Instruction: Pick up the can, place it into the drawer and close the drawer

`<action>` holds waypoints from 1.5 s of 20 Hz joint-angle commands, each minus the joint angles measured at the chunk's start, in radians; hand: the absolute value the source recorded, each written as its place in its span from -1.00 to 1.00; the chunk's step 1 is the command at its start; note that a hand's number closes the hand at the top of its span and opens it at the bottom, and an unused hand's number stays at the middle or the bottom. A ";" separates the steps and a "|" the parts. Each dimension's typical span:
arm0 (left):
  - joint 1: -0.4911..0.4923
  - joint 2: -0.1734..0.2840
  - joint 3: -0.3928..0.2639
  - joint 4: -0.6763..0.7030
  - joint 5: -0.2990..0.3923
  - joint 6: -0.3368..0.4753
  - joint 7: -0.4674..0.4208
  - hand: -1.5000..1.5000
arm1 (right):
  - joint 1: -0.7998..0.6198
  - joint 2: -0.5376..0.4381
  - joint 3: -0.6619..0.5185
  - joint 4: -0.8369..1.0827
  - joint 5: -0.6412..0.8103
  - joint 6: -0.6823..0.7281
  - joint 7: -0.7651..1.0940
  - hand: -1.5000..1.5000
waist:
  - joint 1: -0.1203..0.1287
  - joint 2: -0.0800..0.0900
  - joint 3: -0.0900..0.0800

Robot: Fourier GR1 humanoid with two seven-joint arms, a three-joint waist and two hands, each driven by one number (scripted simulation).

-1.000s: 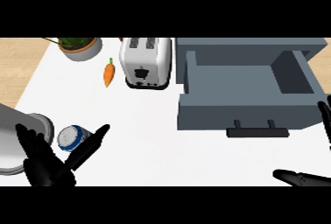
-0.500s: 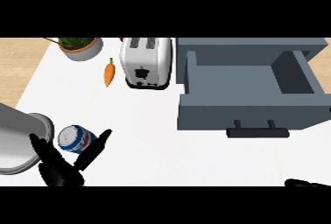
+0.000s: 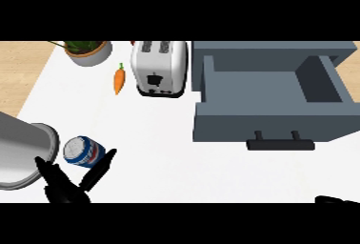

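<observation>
The can (image 3: 84, 151), blue and white with a pale lid, stands on the white counter (image 3: 175, 167) at the lower left. My left hand (image 3: 67, 188) comes up from the lower edge just below it, open, with straight fingers on the can's left and the thumb on its right, not curled round it. The grey drawer (image 3: 271, 125) is pulled open at the right, its inside bare, its dark handle (image 3: 280, 143) facing me. Only a dark sliver of my right hand (image 3: 336, 200) shows at the bottom right corner.
A white toaster (image 3: 162, 69) stands left of the drawer, an orange carrot (image 3: 119, 80) lies beside it, and a potted plant (image 3: 88, 50) sits at the back left. A large grey metal vessel (image 3: 21, 152) lies just left of the can.
Both hands have sunk toward the lower edge. The right hand has almost left the view. The can and the drawer have stayed where they were.
</observation>
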State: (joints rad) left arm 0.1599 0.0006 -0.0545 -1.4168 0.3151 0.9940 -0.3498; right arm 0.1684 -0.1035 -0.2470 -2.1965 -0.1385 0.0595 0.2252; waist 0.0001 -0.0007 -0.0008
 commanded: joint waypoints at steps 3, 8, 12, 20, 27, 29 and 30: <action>-0.098 -0.001 0.073 0.210 0.159 -0.075 -0.177 -1.00 | -0.063 -0.037 -0.052 0.083 -0.025 0.038 -0.033 -1.00 | -0.001 0.001 0.000; -0.073 0.000 0.149 0.299 0.257 -0.184 -0.297 -1.00 | 0.004 -0.019 -0.036 -0.077 -0.038 0.037 0.085 -1.00 | -0.003 0.000 0.000; -0.189 0.000 0.176 0.468 0.313 -0.190 -0.379 -1.00 | -0.045 -0.001 -0.020 -0.049 0.005 0.013 0.080 -1.00 | -0.004 0.001 0.000; -0.202 0.035 0.229 0.473 0.230 -0.297 -0.327 -1.00 | -0.020 -0.016 -0.073 -0.039 -0.027 0.066 0.068 -1.00 | -0.003 0.000 0.001; -0.382 0.121 0.273 0.675 0.241 -0.419 -0.308 -1.00 | -0.097 -0.043 -0.094 -0.068 -0.057 0.039 0.142 -1.00 | -0.007 0.001 0.000; -0.396 0.078 0.285 0.755 0.254 -0.488 -0.378 1.00 | -0.020 0.042 -0.023 -0.055 0.043 0.031 0.052 -1.00 | -0.007 0.002 0.000; -0.387 0.093 0.279 0.736 0.250 -0.513 -0.377 1.00 | -0.013 0.014 -0.050 -0.045 0.006 0.067 0.050 -1.00 | -0.007 0.001 0.000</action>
State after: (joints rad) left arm -0.1852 0.0642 0.2025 -0.7454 0.5562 0.5627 -0.7113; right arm 0.1192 -0.1019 -0.2978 -2.2435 -0.1337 0.1002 0.3053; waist -0.0059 -0.0001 -0.0006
